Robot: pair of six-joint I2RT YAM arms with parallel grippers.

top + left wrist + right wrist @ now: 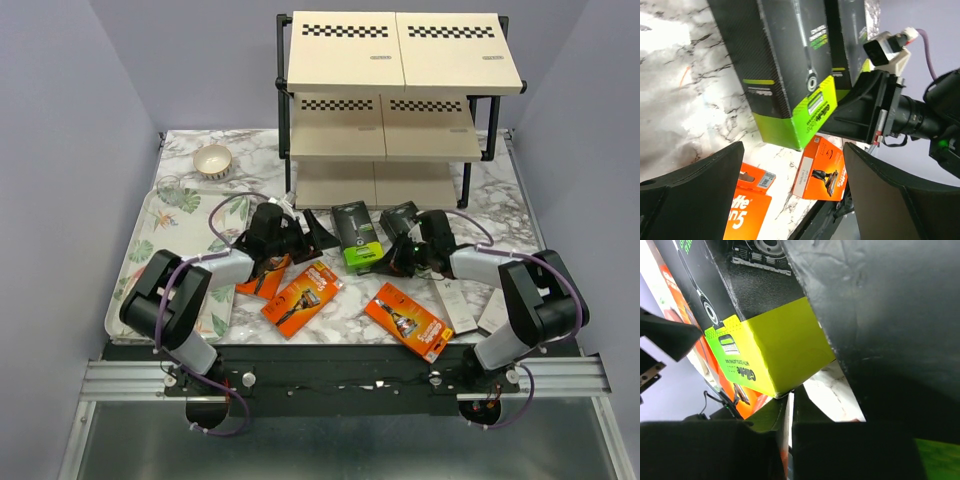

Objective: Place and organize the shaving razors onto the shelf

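Marble top [685, 90]: black pack [785, 65] ahead of left pincer [792, 146] (wide)

Just ahead of the black left gripper [318, 232] lies a black razor pack [355, 232] with a lime-green end. A second black-and-lime pack [398, 215] sits at the black right gripper [385, 258]. Nearer the arm bases than both grippers lie three bright orange packs [303, 293]. Right of the right gripper are two white boxes [455, 303]. The worktop [480, 190] is white marble with grey veins. Beyond the grippers, the shelf [400, 50] has a black frame and beige boards with black-and-white checkerboard strips. Left of the left gripper, the tray [150, 225] bears green leaves and flowers on white.
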